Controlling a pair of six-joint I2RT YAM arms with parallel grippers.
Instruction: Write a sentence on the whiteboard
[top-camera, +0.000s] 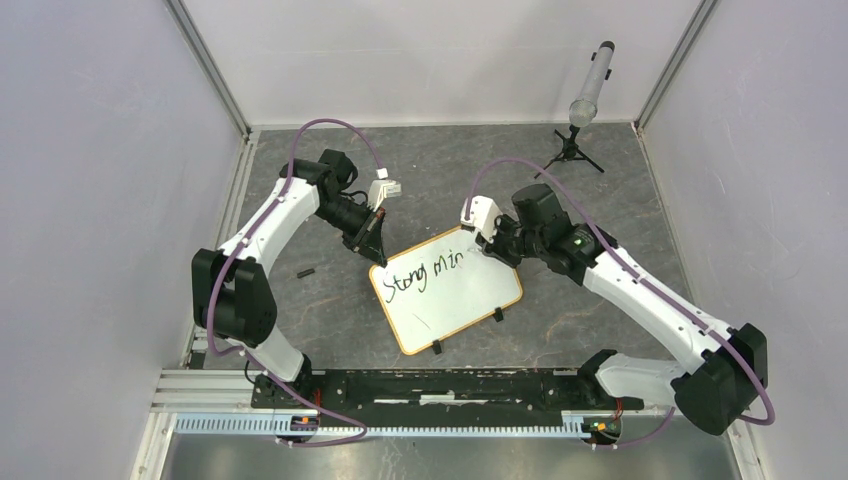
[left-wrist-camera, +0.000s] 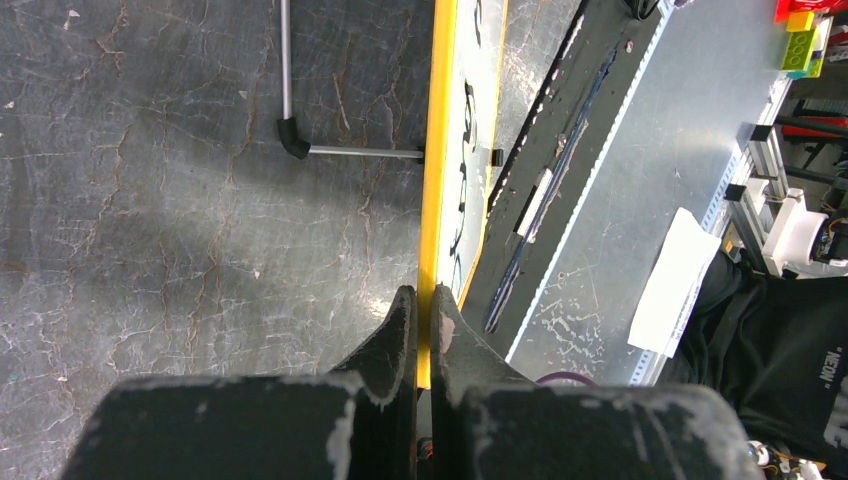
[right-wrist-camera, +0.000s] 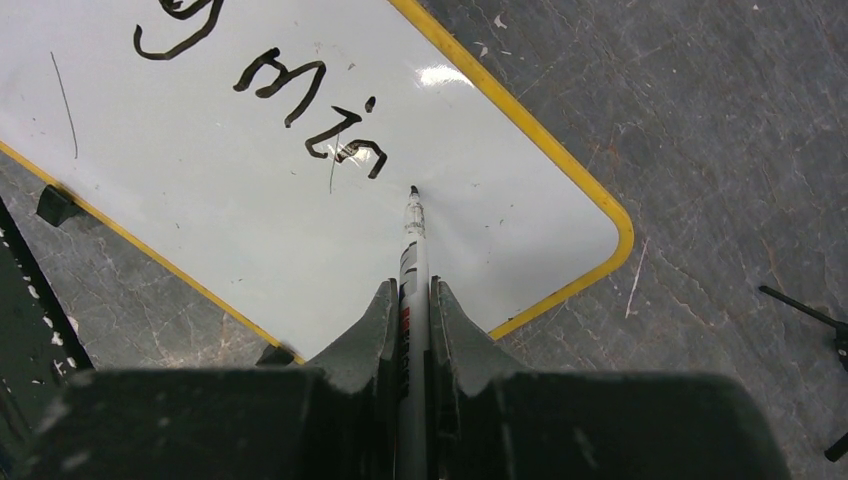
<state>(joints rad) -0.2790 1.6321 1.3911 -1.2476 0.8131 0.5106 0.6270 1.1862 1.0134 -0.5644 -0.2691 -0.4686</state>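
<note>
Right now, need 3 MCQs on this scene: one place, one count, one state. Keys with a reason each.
1. Where is the tip of the marker relative to the whiteboard?
A. at bare white just past the last written letter
B. off the board entirely
C. at the first written letter

2. How many black feet show on the whiteboard's near long edge in the top view?
A. one
B. two
C. four

3. What is the left gripper doing?
A. open, clear of the board
B. shut on the whiteboard's yellow frame
C. shut on the marker

Answers:
1 A: the right wrist view shows the tip beside the final letter.
2 B: two show along that edge.
3 B: it pinches the frame edge, while the right gripper holds the marker.
</note>
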